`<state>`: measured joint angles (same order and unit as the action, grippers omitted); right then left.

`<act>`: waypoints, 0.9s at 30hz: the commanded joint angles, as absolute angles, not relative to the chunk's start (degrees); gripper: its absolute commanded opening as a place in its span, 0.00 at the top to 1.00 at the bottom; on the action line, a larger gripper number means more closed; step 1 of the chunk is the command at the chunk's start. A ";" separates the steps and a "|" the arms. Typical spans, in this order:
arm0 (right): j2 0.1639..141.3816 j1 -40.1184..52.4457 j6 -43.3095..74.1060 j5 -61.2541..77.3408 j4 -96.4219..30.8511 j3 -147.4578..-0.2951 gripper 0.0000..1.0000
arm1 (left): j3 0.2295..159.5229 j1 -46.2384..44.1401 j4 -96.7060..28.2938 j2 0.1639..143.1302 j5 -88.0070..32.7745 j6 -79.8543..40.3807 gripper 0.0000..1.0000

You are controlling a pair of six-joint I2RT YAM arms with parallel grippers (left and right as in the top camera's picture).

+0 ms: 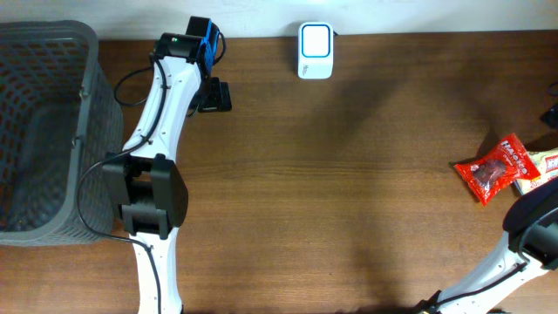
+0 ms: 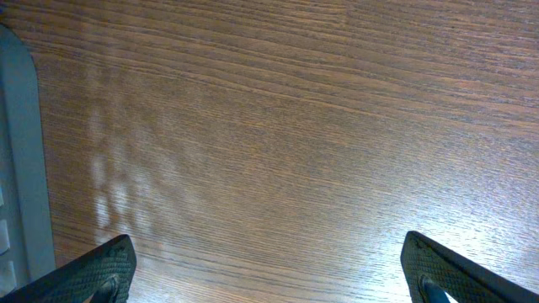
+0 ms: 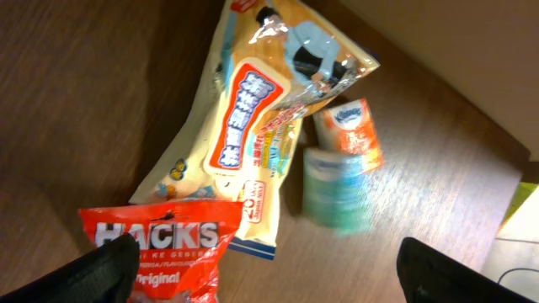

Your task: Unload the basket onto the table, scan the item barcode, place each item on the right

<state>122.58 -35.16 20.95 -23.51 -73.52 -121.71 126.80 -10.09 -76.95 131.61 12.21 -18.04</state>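
The surface (image 1: 349, 174) is showing brown wood grain under a soft patch of light, and a white wall is visible behind it. A grey mesh basket (image 1: 103, 87) is sitting at its left edge. A small white scanner (image 1: 315, 51) is sitting at the back edge, near the middle. The red bag (image 3: 168, 244) is lying at the far right edge, well apart from the scanner and overlapping the lower end of a yellow packet (image 3: 253, 143). It is reading "HACKS" in white capitals, with "Original" below. The yellow packet is carrying blue characters in a red-bordered panel, which I cannot read. One small pack is lying just beside it and another, released by the right hand, is falling, both too blurred to read. The left hand (image 2: 269, 278) is hanging open over bare wood beside the basket. The right hand (image 3: 278, 278) is hovering over the bag, fingers spread wide and gripping nothing.
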 commanded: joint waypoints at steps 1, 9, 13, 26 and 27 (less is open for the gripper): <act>120.03 -34.22 21.71 -22.70 -73.58 -122.08 0.01 | 126.56 -9.69 -76.99 130.28 11.81 -18.41 0.01; 106.87 -31.00 21.76 -20.25 -73.54 -122.08 0.01 | 126.56 -9.69 -76.97 130.28 11.81 -18.41 0.01; 99.68 -26.35 21.69 -16.64 -75.79 -122.06 0.01 | 126.56 -9.69 -76.99 130.28 11.81 -18.41 0.01; 85.34 5.82 13.98 -13.54 -83.26 -112.42 0.01 | 126.56 -9.69 -76.99 130.28 11.81 -18.41 0.01; 84.16 8.99 13.76 -13.52 -83.11 -110.56 0.00 | 126.56 -9.69 -76.99 130.28 11.81 -18.41 0.01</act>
